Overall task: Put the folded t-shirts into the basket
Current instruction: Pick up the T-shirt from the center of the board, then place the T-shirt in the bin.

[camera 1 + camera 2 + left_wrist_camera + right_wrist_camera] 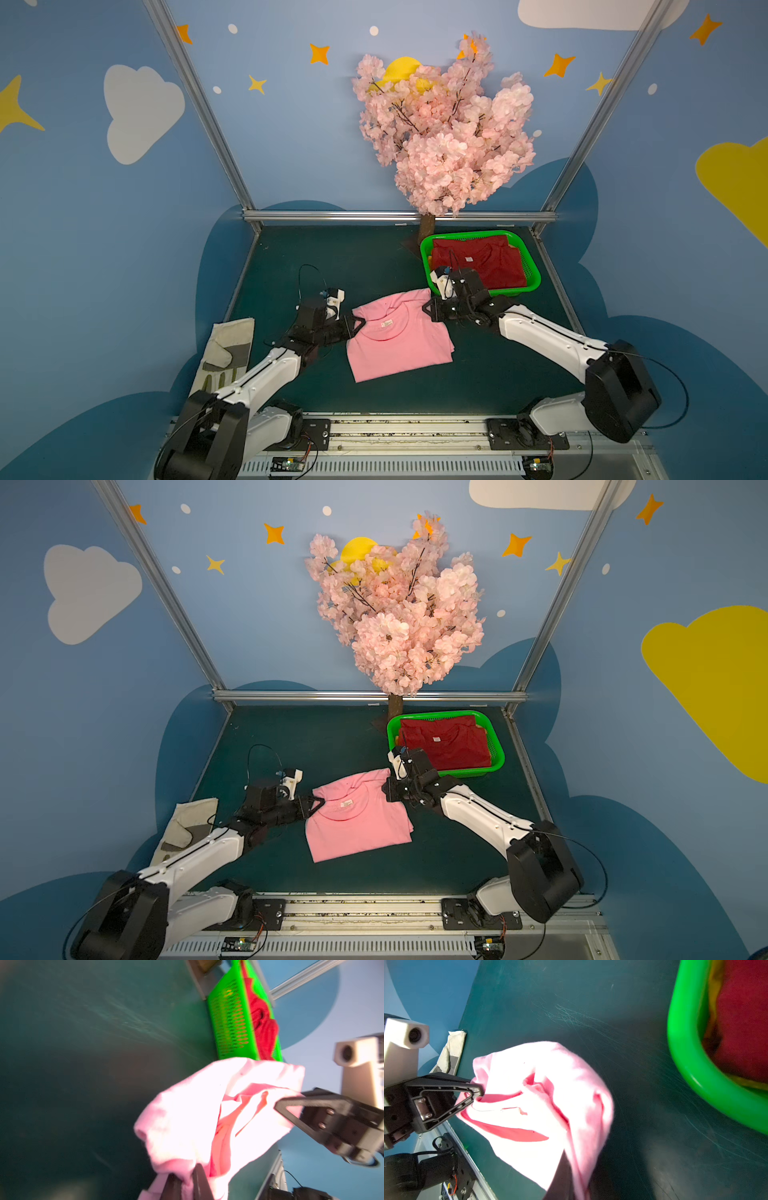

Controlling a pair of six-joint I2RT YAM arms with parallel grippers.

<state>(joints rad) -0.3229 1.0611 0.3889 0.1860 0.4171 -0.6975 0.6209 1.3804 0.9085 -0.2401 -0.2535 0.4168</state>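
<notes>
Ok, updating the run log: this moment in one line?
left claw: shut on folded light pink cloth t-shirt | right claw: shut on it | green mesh plastic basket: dark red t-shirt on top

Blue walls (291, 124) (clouds (141, 112), stars (319, 54)), pink blossom tree (444, 133), dark green tabletop (332, 257)

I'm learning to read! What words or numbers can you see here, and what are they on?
Pink t-shirt, neck label: too small to read.
Dark red t-shirt in the basket, neck label: too small to read.
No other words, numbers or signs show.
</notes>
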